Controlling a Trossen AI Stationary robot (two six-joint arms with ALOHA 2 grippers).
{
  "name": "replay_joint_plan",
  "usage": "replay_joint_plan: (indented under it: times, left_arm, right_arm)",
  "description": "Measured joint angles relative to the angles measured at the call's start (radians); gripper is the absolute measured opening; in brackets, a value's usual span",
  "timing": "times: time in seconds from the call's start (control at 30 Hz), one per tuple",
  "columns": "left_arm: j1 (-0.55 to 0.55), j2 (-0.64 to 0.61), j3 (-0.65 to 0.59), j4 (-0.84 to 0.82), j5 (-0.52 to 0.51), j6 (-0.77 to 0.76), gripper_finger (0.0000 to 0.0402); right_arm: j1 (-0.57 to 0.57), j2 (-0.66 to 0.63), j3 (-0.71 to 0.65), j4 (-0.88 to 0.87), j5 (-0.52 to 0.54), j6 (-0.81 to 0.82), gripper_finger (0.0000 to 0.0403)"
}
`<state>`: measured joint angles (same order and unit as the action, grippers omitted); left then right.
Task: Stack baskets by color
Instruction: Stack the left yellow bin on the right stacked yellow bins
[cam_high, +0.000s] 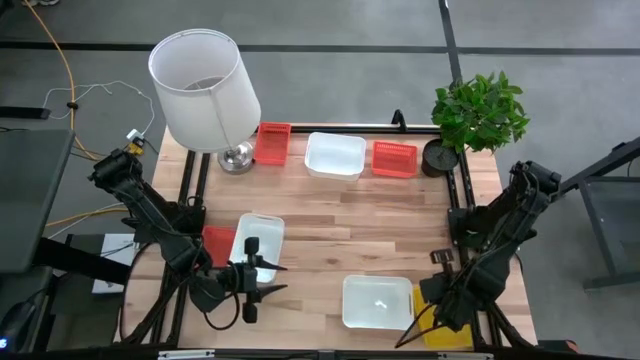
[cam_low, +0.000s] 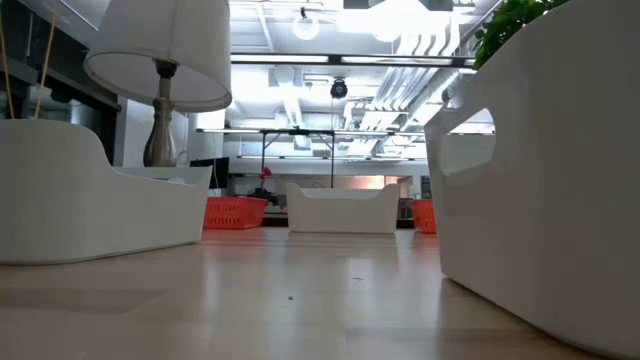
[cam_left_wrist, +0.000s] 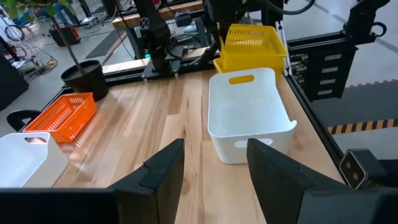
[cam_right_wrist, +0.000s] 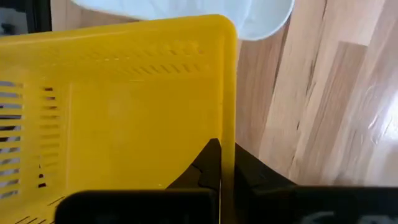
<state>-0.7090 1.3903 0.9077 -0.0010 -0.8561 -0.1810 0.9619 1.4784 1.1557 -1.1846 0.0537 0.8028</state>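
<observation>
The baskets, small shallow plastic trays in red, yellow and white, lie scattered on the wooden bench (cam_high: 320, 215). Going left to right: the left hand (cam_high: 250, 278) hovers with its fingers spread and empty well above the near end of a smooth white basket (cam_high: 262, 240), with a red meshed basket (cam_high: 218, 243) beside it. Two more red ones (cam_high: 272, 143) (cam_high: 394, 158) flank a white basket (cam_high: 335, 155) at the far edge. The right hand (cam_right_wrist: 222, 163) pinches the wall of a yellow meshed basket (cam_right_wrist: 118, 106), beside another white basket (cam_high: 377, 300). My judgement: keep the yellow basket level, line up its corners over the yellow pile, then release.
</observation>
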Motion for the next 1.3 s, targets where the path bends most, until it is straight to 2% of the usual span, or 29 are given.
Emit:
replay_joint_plan:
  times: [0.27, 0.43, 0.6, 0.83, 1.3]
  left_arm:
    - [0.0, 0.0, 0.0, -0.001, 0.0, 0.0, 0.0161]
    - [0.0, 0.0, 0.0, -0.001, 0.0, 0.0, 0.0161]
    - [0.0, 0.0, 0.0, -0.002, 0.0, 0.0, 0.0161]
    - [0.0, 0.0, 0.0, -0.002, 0.0, 0.0, 0.0161]
    - [0.001, 0.0, 0.0, -0.002, 0.001, 0.0, 0.0161]
  right_arm:
    - [0.0, 0.0, 0.0, 0.056, 0.001, -0.047, 0.0]
    - [0.0, 0.0, 0.0, 0.06, 0.049, -0.041, 0.0]
    - [0.0, 0.0, 0.0, 0.067, 0.083, 0.028, 0.0]
    - [0.001, 0.0, 0.0, 0.068, -0.003, 0.095, 0.0]
    - [0.001, 0.001, 0.0, 0.084, -0.005, 0.143, 0.0004]
